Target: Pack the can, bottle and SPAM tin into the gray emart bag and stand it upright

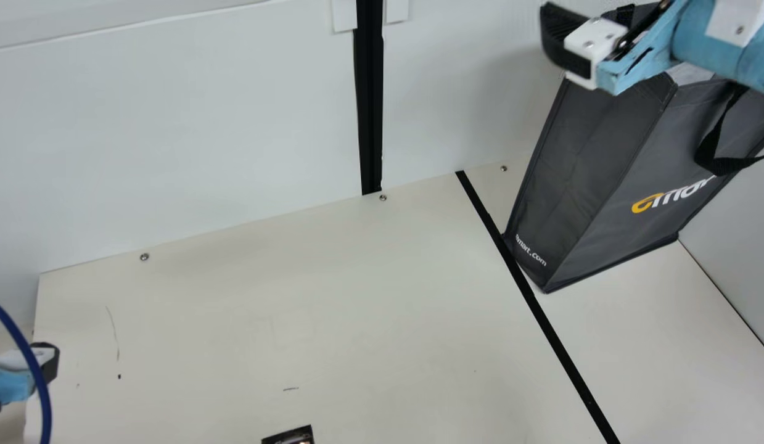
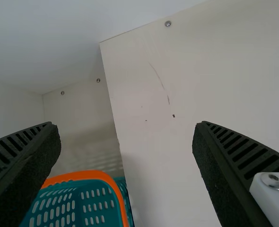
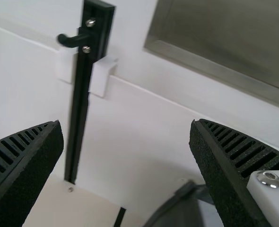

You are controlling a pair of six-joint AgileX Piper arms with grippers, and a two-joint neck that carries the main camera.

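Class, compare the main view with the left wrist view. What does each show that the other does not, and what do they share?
Main view alone: the gray emart bag, the right tool, the black post, the black tape line and a dark item at the bottom edge.

Left wrist view alone: a teal basket with an orange rim.

Both: the cream table, its thin curved mark and the left tool.

Gray bag [image 1: 573,179] with black handle [image 1: 724,165], teal basket [image 2: 82,175] (orange-rimmed, slotted), cream table [image 1: 295,308], black stripe [image 1: 559,345]
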